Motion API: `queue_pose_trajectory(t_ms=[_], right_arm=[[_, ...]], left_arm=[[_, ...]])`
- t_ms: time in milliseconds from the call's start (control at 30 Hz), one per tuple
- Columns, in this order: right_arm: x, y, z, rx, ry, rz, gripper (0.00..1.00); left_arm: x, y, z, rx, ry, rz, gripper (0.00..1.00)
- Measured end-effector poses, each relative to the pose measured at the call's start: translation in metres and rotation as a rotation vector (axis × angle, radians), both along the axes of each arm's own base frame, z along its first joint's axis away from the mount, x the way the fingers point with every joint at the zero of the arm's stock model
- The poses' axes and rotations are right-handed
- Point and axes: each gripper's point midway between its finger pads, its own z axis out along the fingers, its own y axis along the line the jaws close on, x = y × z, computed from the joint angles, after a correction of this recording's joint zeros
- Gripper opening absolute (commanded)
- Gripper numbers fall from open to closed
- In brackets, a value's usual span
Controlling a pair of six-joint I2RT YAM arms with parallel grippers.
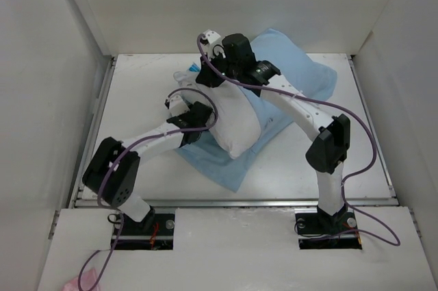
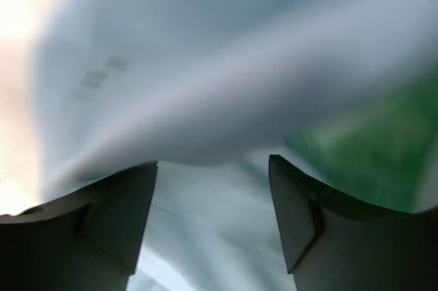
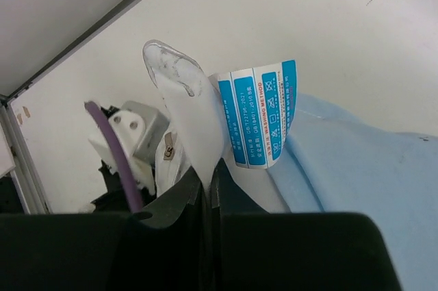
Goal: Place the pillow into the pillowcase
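The white pillow [image 1: 233,123] lies mid-table, partly on the light-blue pillowcase [image 1: 301,75], which spreads behind it and out beneath its near side. My right gripper [image 1: 205,68] reaches across to the pillow's far-left corner. In the right wrist view that gripper [image 3: 211,174] is shut on a pinch of the pillow's white fabric [image 3: 185,120] beside the blue tag [image 3: 260,113]; the pillowcase [image 3: 356,168] lies to the right. My left gripper [image 1: 207,117] presses against the pillow's left side. In the left wrist view its gripper [image 2: 212,164] is open, with blurred white cloth [image 2: 226,85] close above.
White enclosure walls stand on the left, back and right of the table [image 1: 342,161]. A metal rail [image 1: 99,120] runs along the left edge. Purple cables [image 1: 321,103] loop over both arms. The right arm arches over the pillow's right half.
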Motion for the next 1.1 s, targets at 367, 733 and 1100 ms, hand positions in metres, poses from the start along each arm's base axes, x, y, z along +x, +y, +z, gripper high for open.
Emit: queue_pose_trajectory(t_ms=[367, 733, 1100], right_arm=[[-0.003, -0.006, -0.006, -0.011, 0.039, 0.013, 0.0], [-0.022, -0.001, 0.001, 0.024, 0.102, 0.095, 0.0], [-0.005, -0.017, 0.007, 0.04, 0.087, 0.063, 0.0]], left_arm=[[0.032, 0.014, 0.0, 0.032, -0.084, 0.259, 0.77], [0.038, 0.002, 0.013, -0.013, -0.248, 0.142, 0.88], [0.075, 0.0, 0.008, 0.028, -0.188, 0.209, 0.0]])
